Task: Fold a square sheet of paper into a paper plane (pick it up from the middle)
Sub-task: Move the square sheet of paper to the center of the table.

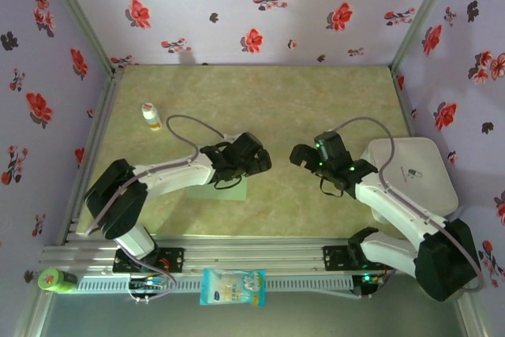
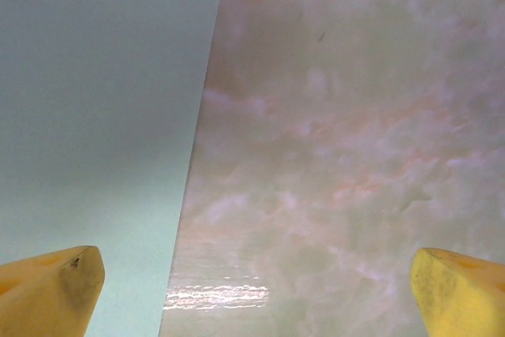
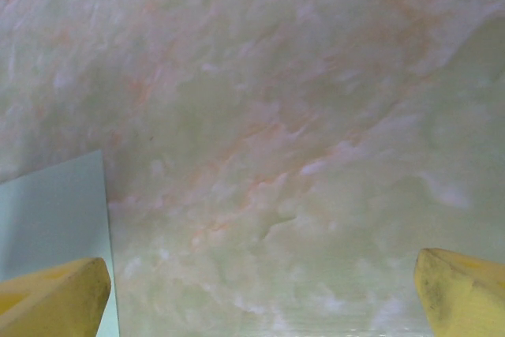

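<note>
The square sheet of paper (image 1: 229, 189) lies flat on the marbled table (image 1: 260, 100), pale mint green, and my left arm covers most of it. In the left wrist view the paper (image 2: 95, 116) takes up the left side, its straight edge running down between the fingers. My left gripper (image 1: 256, 160) hovers over that right edge, open (image 2: 256, 297) and holding nothing. My right gripper (image 1: 300, 155) hangs open (image 3: 256, 297) over bare table just right of the sheet. In the right wrist view a corner of the paper (image 3: 47, 211) shows beside the left fingertip (image 3: 59, 297).
A small white bottle (image 1: 151, 117) stands at the back left. A white board (image 1: 414, 171) lies at the right. A white-and-blue packet (image 1: 233, 286) and a green object (image 1: 55, 279) sit on the front rail. Floral walls close in three sides.
</note>
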